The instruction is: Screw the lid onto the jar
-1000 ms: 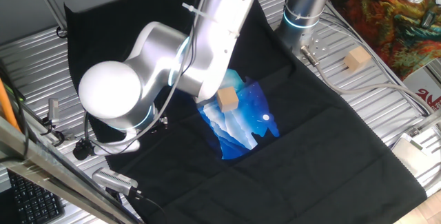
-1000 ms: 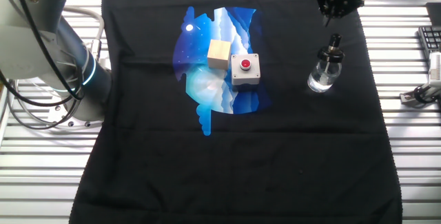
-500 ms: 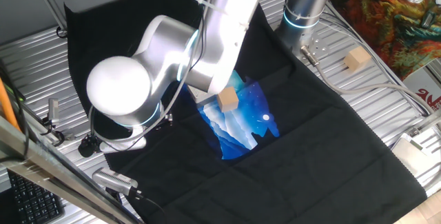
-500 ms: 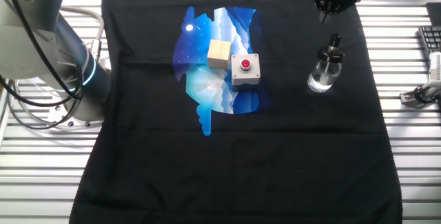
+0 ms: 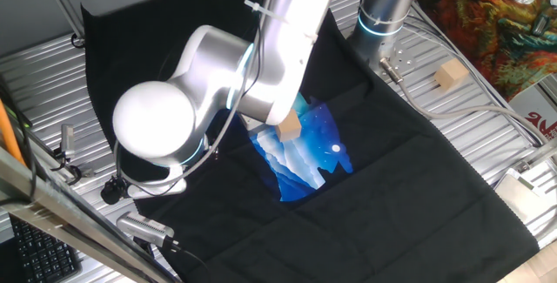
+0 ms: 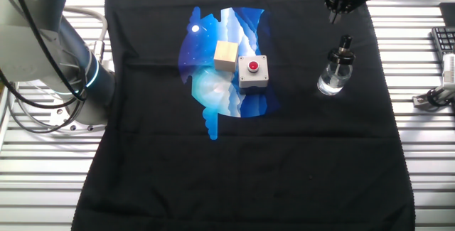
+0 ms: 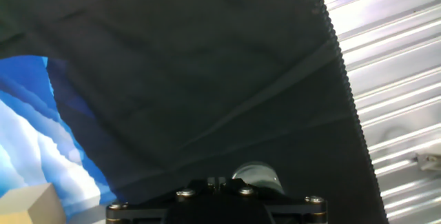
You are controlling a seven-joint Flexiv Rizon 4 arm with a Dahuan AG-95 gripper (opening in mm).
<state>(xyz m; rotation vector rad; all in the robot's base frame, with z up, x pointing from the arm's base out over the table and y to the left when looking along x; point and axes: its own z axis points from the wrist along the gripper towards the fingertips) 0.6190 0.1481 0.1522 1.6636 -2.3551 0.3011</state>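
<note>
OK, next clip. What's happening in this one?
A single robot arm is working over a black cloth at a jar-capping job. The gripper hangs above and apart from the jar, which stands upright with the lid already sitting on top. The fingers are closed and holding nothing. A wooden cube and a grey box with a red button sit untouched on the blue patch.
</note>
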